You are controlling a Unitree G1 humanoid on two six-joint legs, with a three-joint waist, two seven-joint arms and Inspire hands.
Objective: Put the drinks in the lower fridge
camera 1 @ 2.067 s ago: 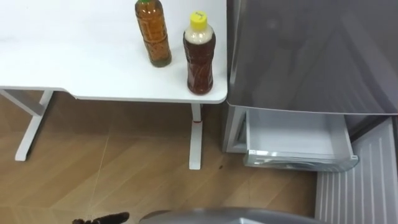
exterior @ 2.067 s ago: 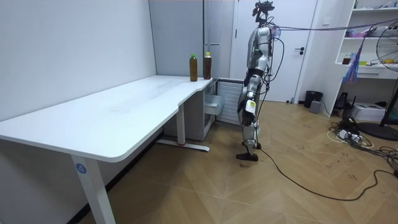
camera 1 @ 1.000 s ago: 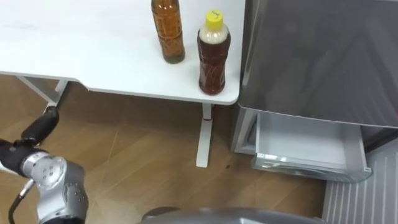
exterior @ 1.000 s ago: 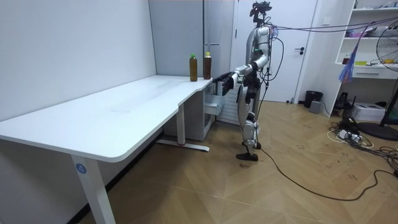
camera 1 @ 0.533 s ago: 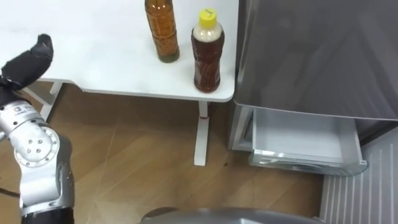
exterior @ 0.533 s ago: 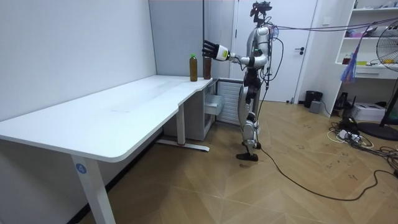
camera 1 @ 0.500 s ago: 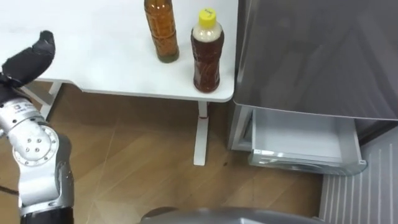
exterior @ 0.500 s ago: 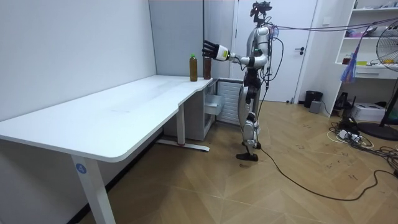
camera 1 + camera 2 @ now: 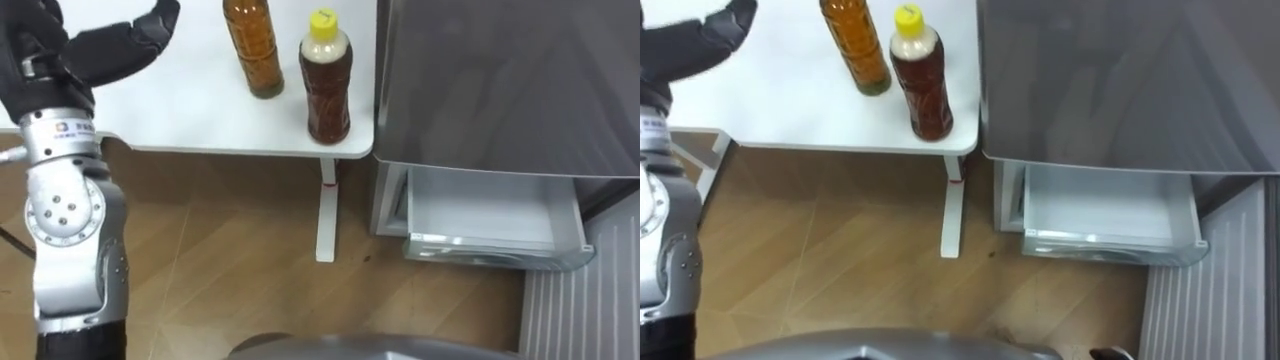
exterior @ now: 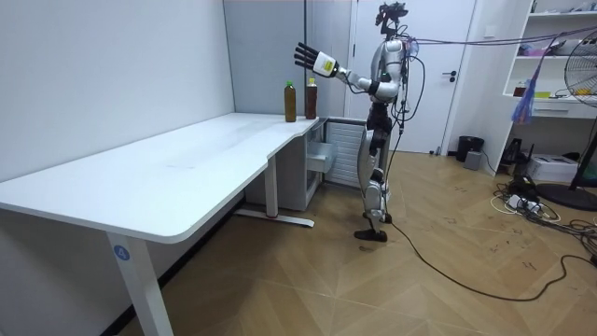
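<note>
Two drink bottles stand on the white table (image 9: 150, 110) near its corner by the fridge. The one with dark tea and a yellow cap (image 9: 327, 78) is nearest the fridge; the taller amber one (image 9: 252, 45) stands just left of it. My left hand (image 9: 70, 55) is raised over the table, left of both bottles and apart from them, fingers spread open and holding nothing; the room view shows it (image 10: 304, 54) above the bottles. A dark tip of my right hand (image 9: 1110, 353) peeks in at the lower edge. The fridge's lower drawer (image 9: 490, 215) stands pulled out and holds nothing.
The grey fridge front (image 9: 510, 80) rises right beside the table's edge. A ribbed grey panel (image 9: 580, 310) lies at the lower right. I stand on the wooden floor (image 9: 250, 280) facing the table corner and fridge. A table leg (image 9: 325, 215) stands beside the drawer.
My left arm has swung up from beside the table to above its top, with the hand still open wide. The bottles and the drawer have stayed put.
</note>
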